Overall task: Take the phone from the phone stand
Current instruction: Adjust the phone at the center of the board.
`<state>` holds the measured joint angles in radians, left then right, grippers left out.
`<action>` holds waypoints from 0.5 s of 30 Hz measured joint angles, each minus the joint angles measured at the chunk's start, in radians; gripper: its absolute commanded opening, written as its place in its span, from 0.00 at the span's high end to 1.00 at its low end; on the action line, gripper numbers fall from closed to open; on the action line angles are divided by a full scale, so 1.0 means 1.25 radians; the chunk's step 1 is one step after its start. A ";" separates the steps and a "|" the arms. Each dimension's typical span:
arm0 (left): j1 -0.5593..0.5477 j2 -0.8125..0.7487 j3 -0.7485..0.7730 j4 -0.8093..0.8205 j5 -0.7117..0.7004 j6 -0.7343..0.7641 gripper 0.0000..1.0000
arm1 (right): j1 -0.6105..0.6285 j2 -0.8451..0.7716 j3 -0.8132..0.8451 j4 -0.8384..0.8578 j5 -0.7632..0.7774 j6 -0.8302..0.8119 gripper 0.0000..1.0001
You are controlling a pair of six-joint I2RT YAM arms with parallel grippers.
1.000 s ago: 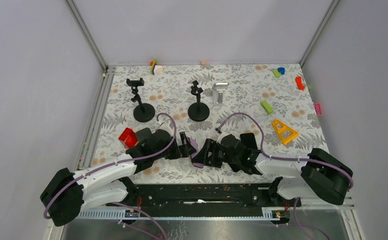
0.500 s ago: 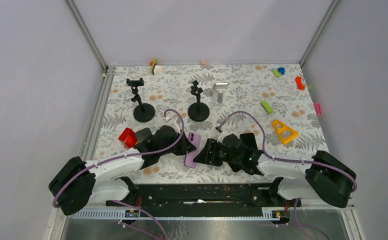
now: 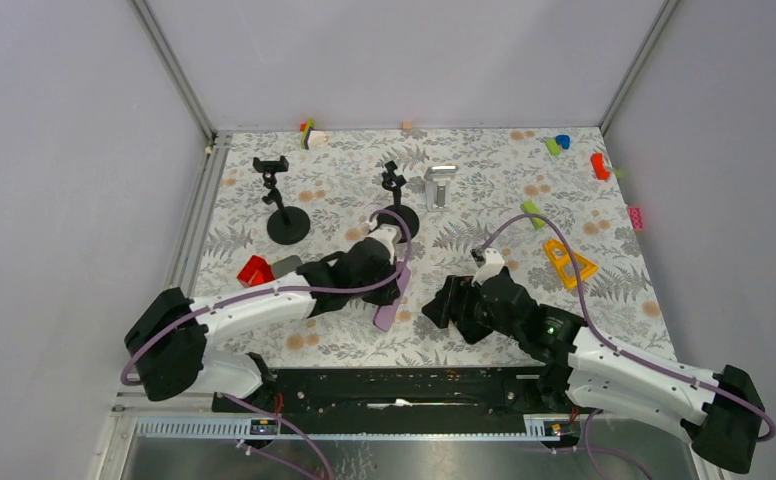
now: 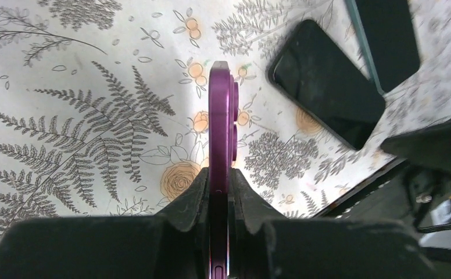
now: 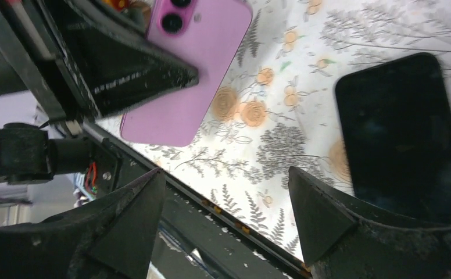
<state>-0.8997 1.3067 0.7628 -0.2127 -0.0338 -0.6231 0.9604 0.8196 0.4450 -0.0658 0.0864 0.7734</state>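
The left gripper [image 4: 218, 181] is squeezed tight on the purple phone [image 4: 221, 116]. It holds the phone on its thin side over the table [image 3: 264, 170], near the middle of the near edge and in front of a black phone stand [image 3: 396, 205]. The right gripper [image 5: 226, 174] has its fingers wide apart over a black phone [image 5: 403, 139] lying flat.

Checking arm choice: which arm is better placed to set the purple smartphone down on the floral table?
Left. The left gripper is shut on the purple smartphone, holding it on edge; the right gripper is open and empty.
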 measured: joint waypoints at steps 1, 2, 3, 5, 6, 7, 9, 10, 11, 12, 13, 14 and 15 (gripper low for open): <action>-0.020 0.017 0.020 -0.023 -0.020 0.009 1.00 | 0.000 -0.021 0.000 -0.023 0.017 -0.002 0.16; -0.040 0.034 0.038 -0.042 -0.039 0.018 1.00 | 0.000 -0.040 0.000 -0.043 0.034 -0.003 0.16; -0.065 0.055 0.060 -0.069 -0.066 0.027 1.00 | 0.000 -0.057 0.000 -0.061 0.050 -0.002 0.16; -0.102 0.093 0.089 -0.106 -0.105 0.038 1.00 | 0.000 -0.090 0.000 -0.096 0.083 -0.002 0.16; -0.121 0.112 0.102 -0.124 -0.127 0.041 1.00 | -0.001 -0.104 0.000 -0.112 0.096 -0.002 0.16; -0.139 0.128 0.111 -0.140 -0.147 0.042 1.00 | 0.000 -0.117 0.000 -0.127 0.110 -0.003 0.16; -0.178 0.169 0.138 -0.192 -0.200 0.046 1.00 | -0.001 -0.138 0.000 -0.154 0.130 -0.004 0.16; -0.196 0.189 0.153 -0.216 -0.223 0.047 1.00 | -0.001 -0.146 0.000 -0.164 0.136 -0.005 0.16; -0.217 0.215 0.174 -0.246 -0.252 0.050 1.00 | -0.001 -0.156 0.000 -0.178 0.147 -0.006 0.16; -0.233 0.236 0.191 -0.266 -0.274 0.052 1.00 | -0.001 -0.165 0.001 -0.191 0.155 -0.008 0.16; -0.250 0.257 0.208 -0.285 -0.296 0.055 0.99 | -0.001 -0.172 0.001 -0.201 0.163 -0.008 0.16; -0.269 0.280 0.228 -0.310 -0.323 0.056 0.99 | -0.001 -0.180 0.001 -0.211 0.172 -0.008 0.16; -0.282 0.300 0.244 -0.327 -0.344 0.055 0.96 | -0.001 -0.193 0.001 -0.226 0.185 -0.007 0.16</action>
<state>-1.2526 1.6814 1.0672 -0.6220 -0.4641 -0.5545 0.9596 0.5789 0.4461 -0.3485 0.3172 0.7643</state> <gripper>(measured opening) 0.101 0.841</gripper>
